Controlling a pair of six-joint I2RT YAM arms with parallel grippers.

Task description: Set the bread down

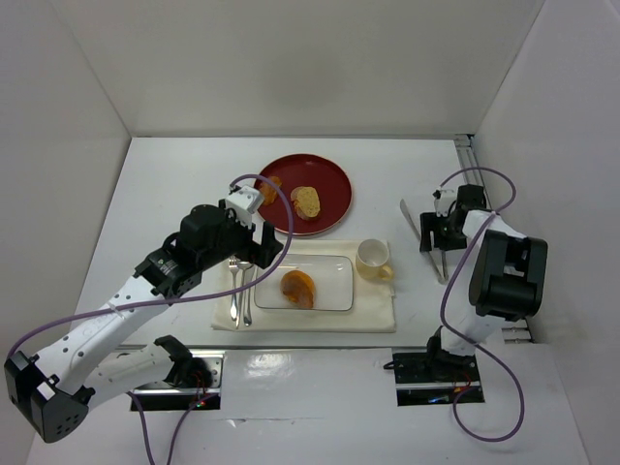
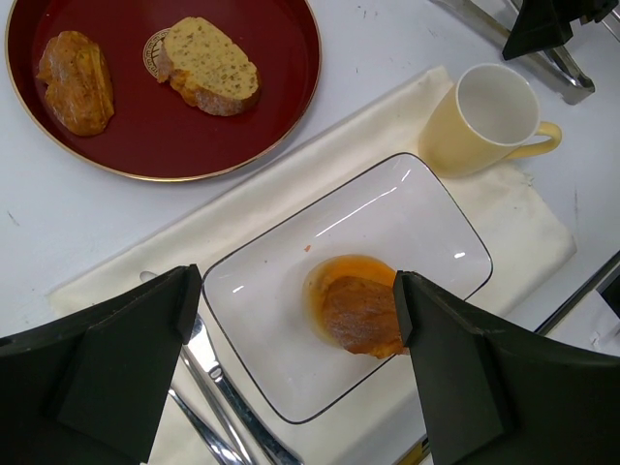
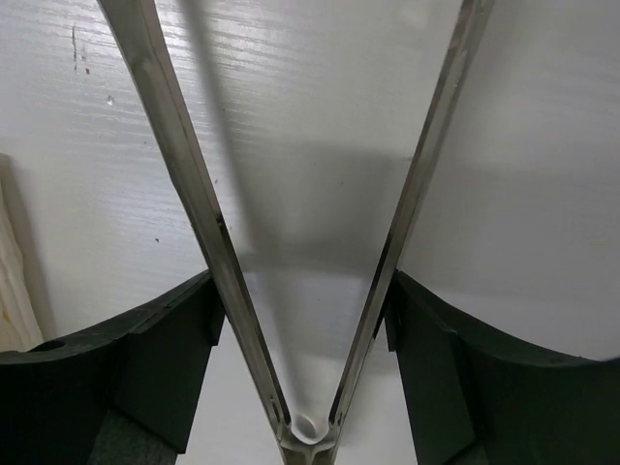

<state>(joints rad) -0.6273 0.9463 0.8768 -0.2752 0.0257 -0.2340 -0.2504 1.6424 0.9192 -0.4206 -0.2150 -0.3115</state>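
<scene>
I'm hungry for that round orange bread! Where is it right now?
In the top view, the bread sits on the clear plate in the middle, on the white cloth, just left of the cream cup.

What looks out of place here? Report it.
Nothing spilled or broken. Only the tongs lie apart, on bare table right of the cup, off the cloth that holds the cutlery.

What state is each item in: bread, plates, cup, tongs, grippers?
bread: lying on clear plate, not gripped
clear plate: holds only the bread
red plate: holds pale slice, brown piece
cup: upright, empty
tongs: arms spread, gripped
left gripper: open, empty
right gripper: shut on tongs
</scene>
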